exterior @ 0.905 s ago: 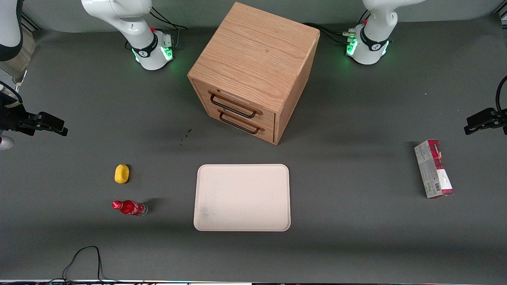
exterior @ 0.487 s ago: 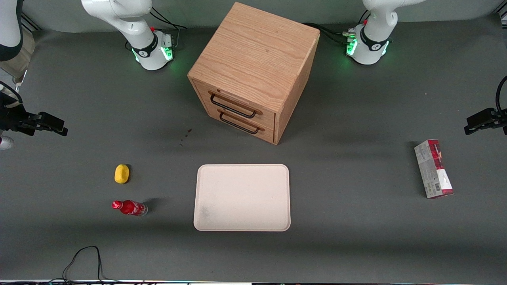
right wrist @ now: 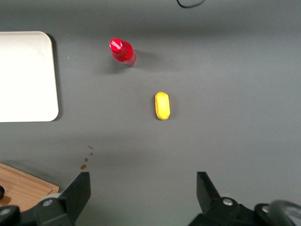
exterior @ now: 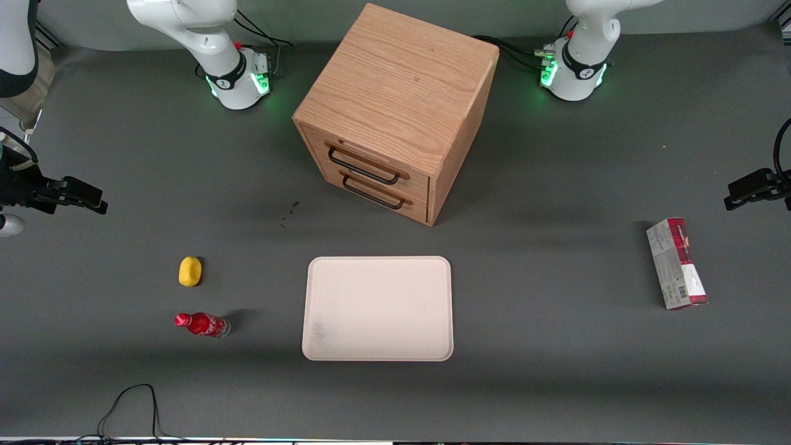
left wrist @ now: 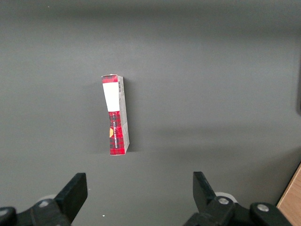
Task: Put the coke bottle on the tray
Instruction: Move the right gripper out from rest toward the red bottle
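Red coke bottle (exterior: pixel 203 324) lies on its side on grey surface (exterior: pixel 556 346), beside cream tray (exterior: pixel 378 308), apart from it, toward working arm's end. Yellow lemon-like object (exterior: pixel 190 271) sits near bottle, farther from front camera. Your hand (right wrist: pixel 143 188) hangs high above surface, well apart from bottle, fingers (right wrist: pixel 80 188) spread wide, holding nothing. Wooden drawer cabinet (exterior: pixel 395 111) stands farther from camera than tray; red-and-grey carton (exterior: pixel 676 263) toward parked arm's end.
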